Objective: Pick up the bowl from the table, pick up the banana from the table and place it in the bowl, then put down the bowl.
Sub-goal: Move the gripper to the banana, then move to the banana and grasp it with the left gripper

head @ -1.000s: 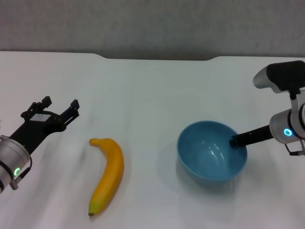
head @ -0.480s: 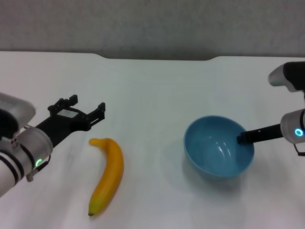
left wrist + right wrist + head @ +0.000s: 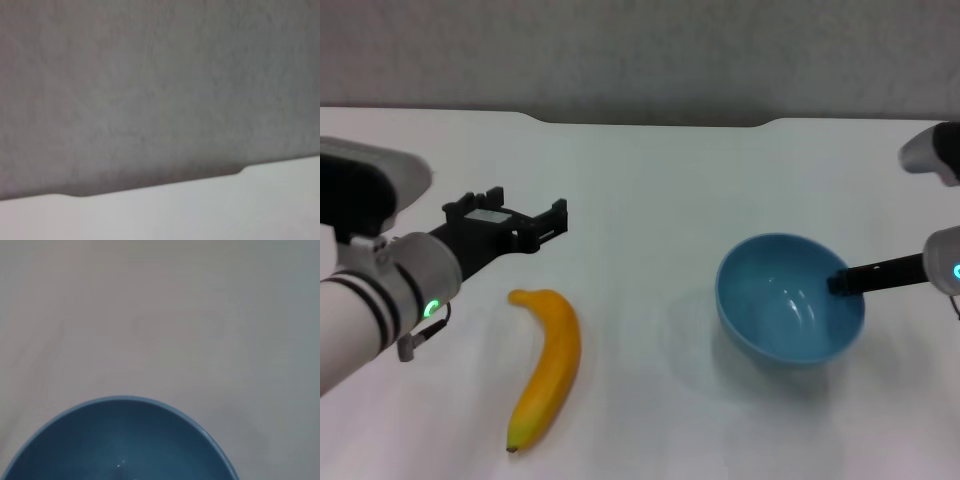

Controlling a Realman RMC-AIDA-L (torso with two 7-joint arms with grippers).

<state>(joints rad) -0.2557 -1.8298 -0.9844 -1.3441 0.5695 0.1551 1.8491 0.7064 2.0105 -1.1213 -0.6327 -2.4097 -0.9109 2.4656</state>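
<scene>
We see bowl (image 3: 790, 300) at right of head view, lifted, shadow beneath on surface (image 3: 650, 190). Right gripper (image 3: 840, 283) at frame right edge, jaws shut on bowl rim, one thin finger only visible. Risk: narrow rim pinch, glossy bowl can tilt or slip once banana weight lands inside.

Banana (image 3: 548, 362) lies lower left on surface. Left gripper (image 3: 510, 218) hovers well above and beside its stem end, jaws wide open, empty. Risk: banana longer than bowl, can tip out.

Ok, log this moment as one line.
right gripper: grips bowl rim, lifted | left gripper: open, well above and beside banana stem | banana: on table
</scene>
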